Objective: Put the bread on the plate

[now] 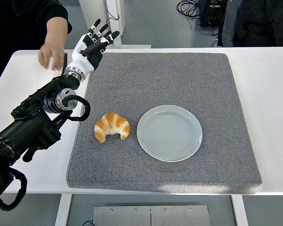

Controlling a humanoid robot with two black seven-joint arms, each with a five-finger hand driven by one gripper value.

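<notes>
A golden croissant (112, 126) lies on the grey mat, just left of a pale grey plate (169, 133) that holds nothing. The two are apart by a narrow gap. My left hand (95, 43) is raised at the mat's far left corner, well behind the croissant, with its fingers spread and nothing in them. Its black arm runs in from the lower left edge. My right arm does not show.
The grey mat (179, 80) covers most of the white table (269, 80). A person's hand (51, 55) in a dark sleeve rests on the table just left of my left hand. Another person stands at the top right.
</notes>
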